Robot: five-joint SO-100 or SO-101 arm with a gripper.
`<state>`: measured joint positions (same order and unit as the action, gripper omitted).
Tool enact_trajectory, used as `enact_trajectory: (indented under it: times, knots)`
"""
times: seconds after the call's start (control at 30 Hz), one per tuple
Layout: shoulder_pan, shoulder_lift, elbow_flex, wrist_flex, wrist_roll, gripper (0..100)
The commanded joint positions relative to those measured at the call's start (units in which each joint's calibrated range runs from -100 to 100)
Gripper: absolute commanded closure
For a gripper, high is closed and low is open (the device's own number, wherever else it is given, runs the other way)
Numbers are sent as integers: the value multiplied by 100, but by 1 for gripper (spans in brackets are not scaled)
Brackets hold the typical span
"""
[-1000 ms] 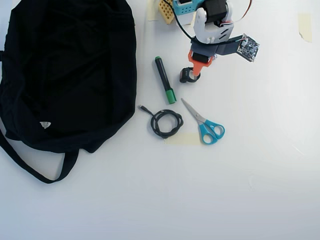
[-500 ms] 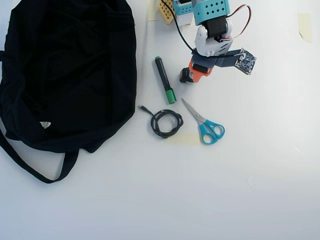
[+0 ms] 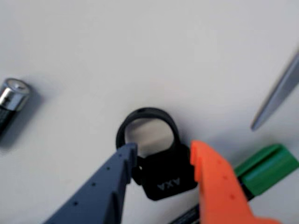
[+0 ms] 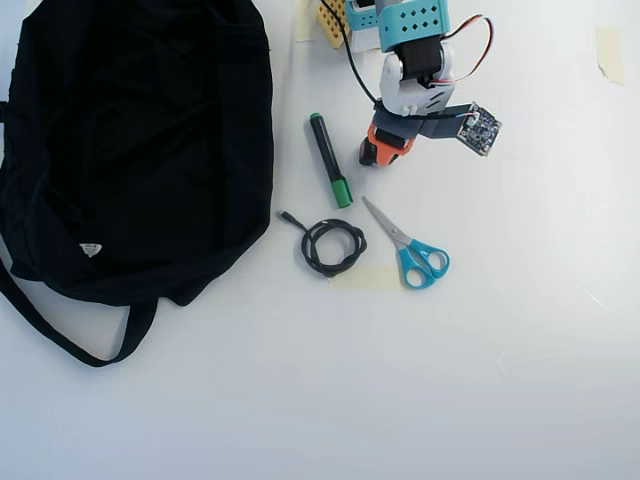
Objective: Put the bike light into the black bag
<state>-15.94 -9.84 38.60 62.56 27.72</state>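
- The grasp-and-lift step is judged to be in hand: in the wrist view the jaws of the gripper (image 3: 161, 161) are seen open around the bike light (image 3: 163, 175), the blue finger on one flank and the orange finger on the other, with the looped strap projecting beyond the tips
- In the overhead view the bike light (image 4: 368, 153) is largely hidden under the gripper (image 4: 378, 150), just beside the green end of the marker (image 4: 329, 160) and near the top edge of the desk (image 4: 520, 330)
- The light is not yet clear of the desk
- The next move is judged to call for a grip and a lift, then a carry leftward in the overhead view, over the marker, to the black bag (image 4: 130, 140)
- Open desk lies between marker and bag; the scissors (image 4: 410, 245) and coiled cable (image 4: 332, 246) sit below that path
- The bag's opening is not made out; a release above its fabric may be required
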Motion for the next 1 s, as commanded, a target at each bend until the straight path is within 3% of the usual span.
enact_trajectory:
  times: [0.0, 0.97]
  knots:
    - [24, -20, -86, -46, 18, 84]
    - [69, -29, 120, -72, 97, 84]
